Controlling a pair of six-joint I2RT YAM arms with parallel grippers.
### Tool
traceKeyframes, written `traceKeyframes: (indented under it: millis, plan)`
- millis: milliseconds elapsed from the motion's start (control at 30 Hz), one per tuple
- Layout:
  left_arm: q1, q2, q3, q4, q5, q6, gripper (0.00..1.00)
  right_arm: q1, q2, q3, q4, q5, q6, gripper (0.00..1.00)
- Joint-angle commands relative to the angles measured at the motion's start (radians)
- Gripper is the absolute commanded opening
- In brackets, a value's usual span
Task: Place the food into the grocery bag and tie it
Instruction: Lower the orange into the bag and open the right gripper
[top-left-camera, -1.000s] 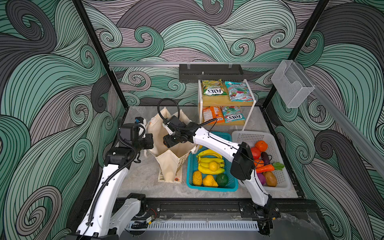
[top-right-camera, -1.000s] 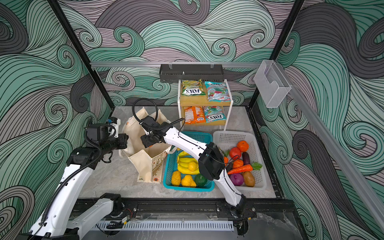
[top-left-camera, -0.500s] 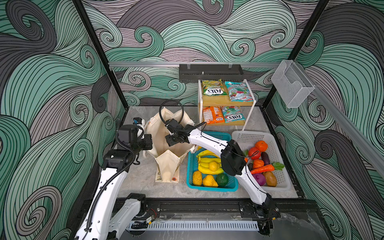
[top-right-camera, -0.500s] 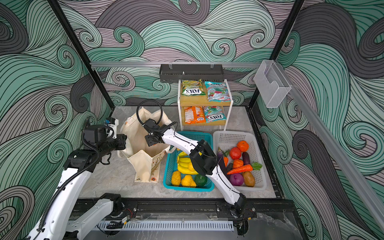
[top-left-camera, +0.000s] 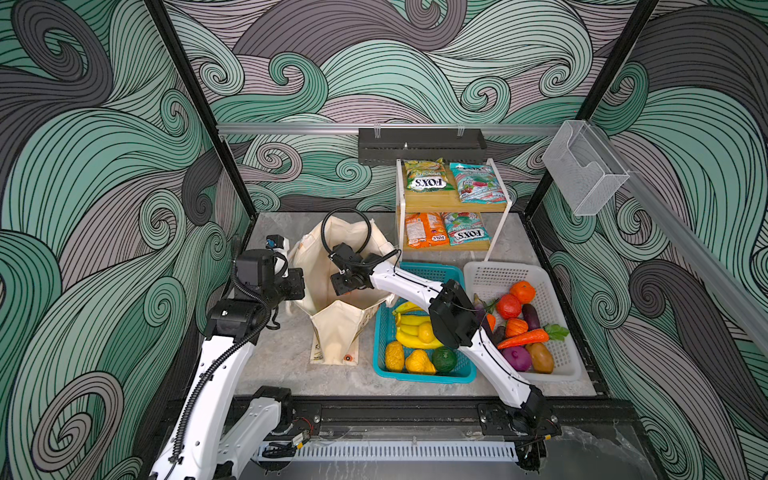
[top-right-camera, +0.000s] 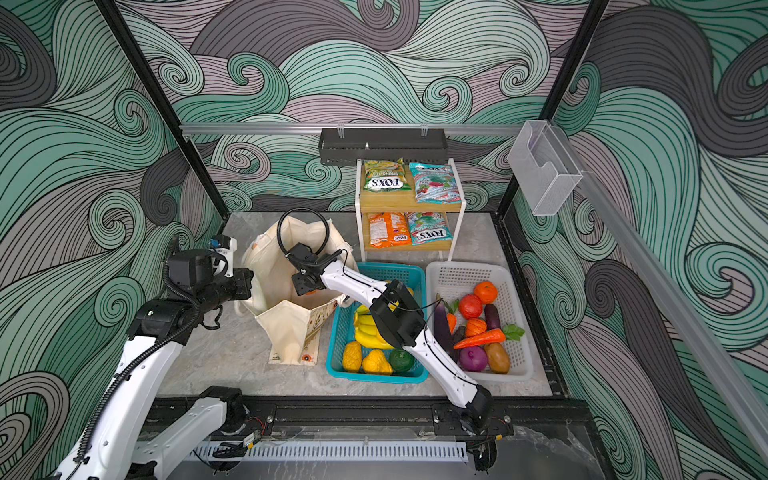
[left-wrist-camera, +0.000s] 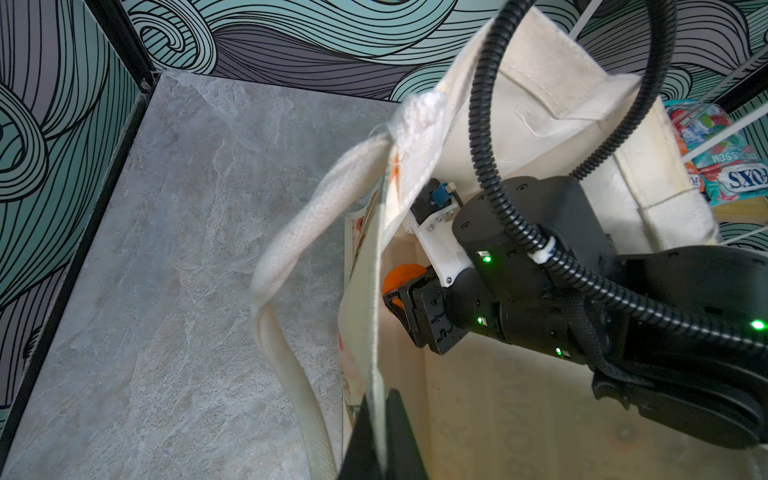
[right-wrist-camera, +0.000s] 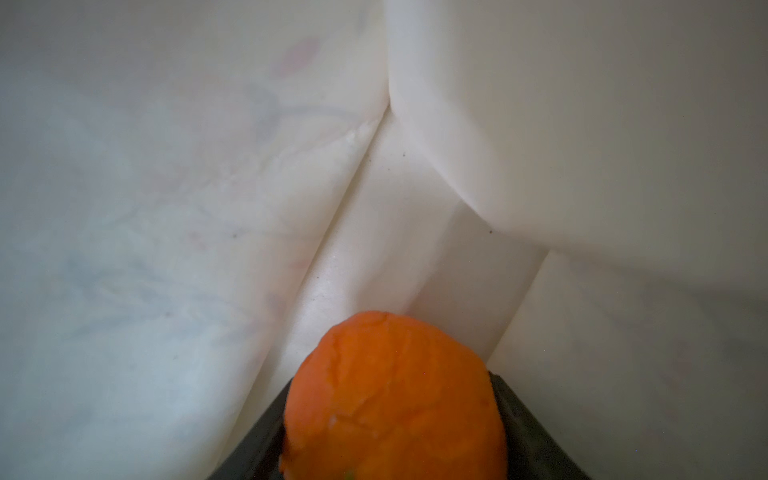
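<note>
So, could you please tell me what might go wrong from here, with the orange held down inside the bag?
1. The bag seems to stay open because the left pincer pinches its rim. If that grip slips, the cloth could sag onto the right pincer holding the orange.
2. The right arm's black cable loops over the bag's mouth. It may catch the rim or strap when the arm pulls out, and drag the bag.

Grocery bag (top-left-camera: 334, 332): cream canvas tote, upright, mouth open, left of centre on the worktop (top-left-camera: 282, 365). Orange (right-wrist-camera: 392, 399): inside the bag, above its floor, clamped in the right gripper (left-wrist-camera: 401, 291). Bananas (top-left-camera: 409, 328): in the teal basket (top-left-camera: 432, 270). Carrot (top-left-camera: 523, 338) and eggplant (top-left-camera: 531, 316): in the white basket (top-left-camera: 498, 270). Four FOX'S packets (top-left-camera: 426, 180): flat on the rear shelf rack (top-left-camera: 453, 205).
</note>
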Motion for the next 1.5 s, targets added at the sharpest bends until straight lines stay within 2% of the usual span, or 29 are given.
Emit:
traceKeyframes:
  millis: [0,133,333,733,1033,1267,1467]
  plan:
    - [0.007,-0.024,0.010,0.019,-0.028,0.000,0.00,-0.025,0.047,0.014,-0.049,-0.011,0.021,0.51]
    - [0.007,-0.025,0.006,0.020,-0.036,-0.002,0.00,-0.037,0.059,0.009,-0.061,-0.023,0.029,0.54]
    - [0.007,-0.015,0.009,0.014,-0.039,-0.003,0.00,-0.042,0.035,-0.017,-0.064,-0.064,0.033,0.72]
    - [0.007,-0.012,0.008,0.013,-0.036,0.017,0.00,-0.021,-0.096,0.022,-0.133,-0.070,-0.007,0.99]
    - [0.007,-0.020,0.006,0.013,-0.051,0.017,0.00,0.010,-0.255,0.002,-0.154,-0.098,-0.033,0.99]
    - [0.006,-0.020,0.006,0.011,-0.055,0.018,0.00,0.053,-0.394,-0.044,-0.155,-0.040,-0.061,0.99]
    - [0.008,-0.021,0.007,0.009,-0.067,0.022,0.00,0.072,-0.556,-0.164,-0.104,-0.035,-0.055,0.99]
